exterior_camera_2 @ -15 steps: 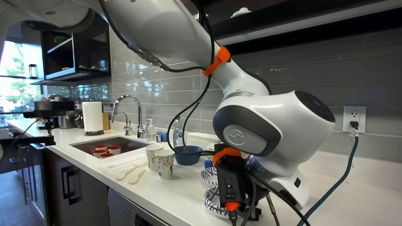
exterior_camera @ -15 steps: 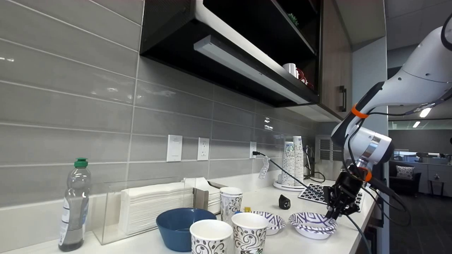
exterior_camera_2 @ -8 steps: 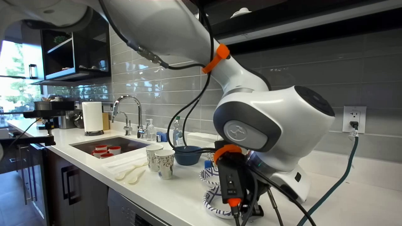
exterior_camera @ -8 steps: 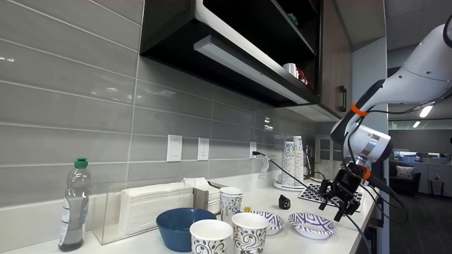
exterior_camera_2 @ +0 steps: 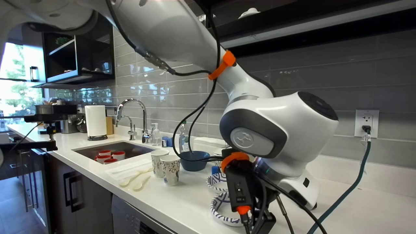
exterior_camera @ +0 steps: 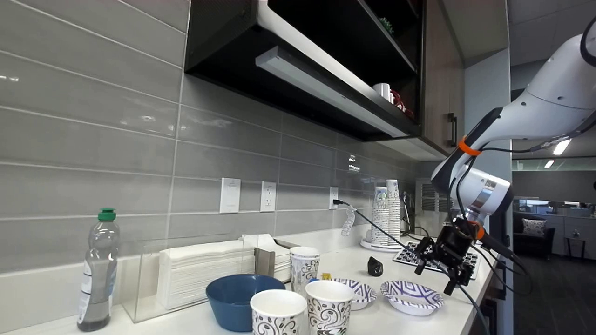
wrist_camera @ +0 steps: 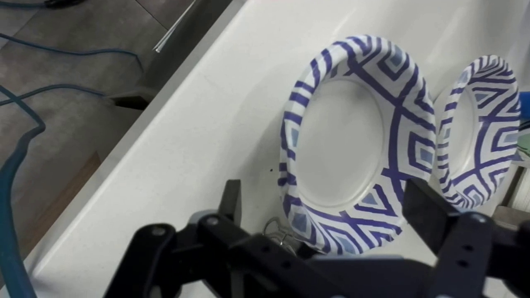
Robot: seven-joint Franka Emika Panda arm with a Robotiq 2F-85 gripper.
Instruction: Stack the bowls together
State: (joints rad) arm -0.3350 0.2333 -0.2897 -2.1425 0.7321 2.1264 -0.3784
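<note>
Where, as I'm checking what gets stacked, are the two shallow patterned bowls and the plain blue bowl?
Nearer patterned bowl [wrist_camera: 350, 142]: wrist view, on its white inner bottom.
Farther patterned bowl [wrist_camera: 463, 130]: wrist view, on its white inner bottom.
Plain blue bowl [exterior_camera: 229, 314]: in an exterior view, on its outer wall.

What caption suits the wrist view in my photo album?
An open black gripper hovers by a patterned paper bowl, a second patterned bowl beside it, unstacked, on the white countertop.

The arm [exterior_camera_2: 182, 35] is smooth and white, with a dark grey patch [exterior_camera_2: 256, 120] around a round badge [exterior_camera_2: 243, 139]. It has bright orange bands [exterior_camera_2: 227, 59] and long black wires [exterior_camera_2: 218, 48] — and the gripper [wrist_camera: 325, 203] is black, with round screws [wrist_camera: 212, 221].
</note>
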